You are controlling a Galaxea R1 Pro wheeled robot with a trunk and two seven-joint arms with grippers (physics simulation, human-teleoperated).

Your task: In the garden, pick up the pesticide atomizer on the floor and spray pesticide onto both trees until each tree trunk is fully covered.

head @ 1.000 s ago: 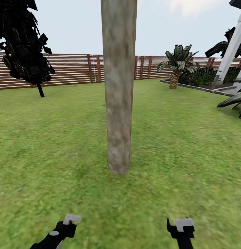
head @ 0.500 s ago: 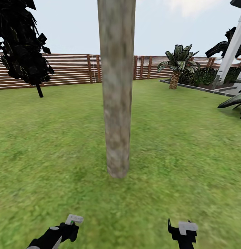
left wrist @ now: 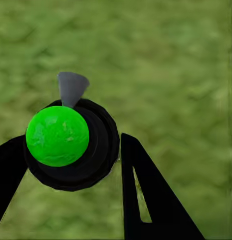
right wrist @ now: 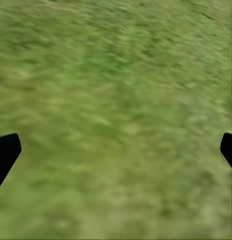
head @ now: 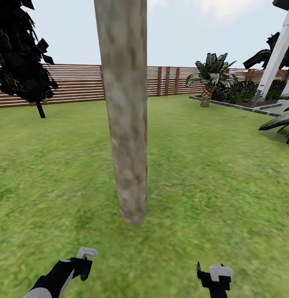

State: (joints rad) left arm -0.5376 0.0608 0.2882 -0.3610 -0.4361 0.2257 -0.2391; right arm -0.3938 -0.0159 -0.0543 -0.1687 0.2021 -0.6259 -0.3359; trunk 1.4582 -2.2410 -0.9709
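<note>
One tree's bare, mottled grey-brown trunk (head: 126,124) rises from the lawn straight ahead, a short way beyond both grippers. Its foliage is above the head view. The pesticide atomizer (left wrist: 71,145) is a black round body with a bright green ball on top and a grey nozzle. It sits between the black fingers of my left gripper (head: 80,265), which is shut on it. The nozzle's pale tip (head: 87,252) points toward the trunk. My right gripper (head: 215,275) hangs open over bare grass, its fingertips (right wrist: 6,150) far apart with nothing between them. No mist is visible.
A brown slat fence (head: 74,85) rings the lawn behind. A thin black-leaved tree (head: 24,62) stands at the back left, and a small palm (head: 208,78) beside a raised bed edge (head: 235,105) at the back right. White slanted posts (head: 273,54) rise at the right.
The whole view has shifted. The trunk now looks closer and further left, so the camera has moved forward and turned slightly right. The left arm sits slightly more into view.
</note>
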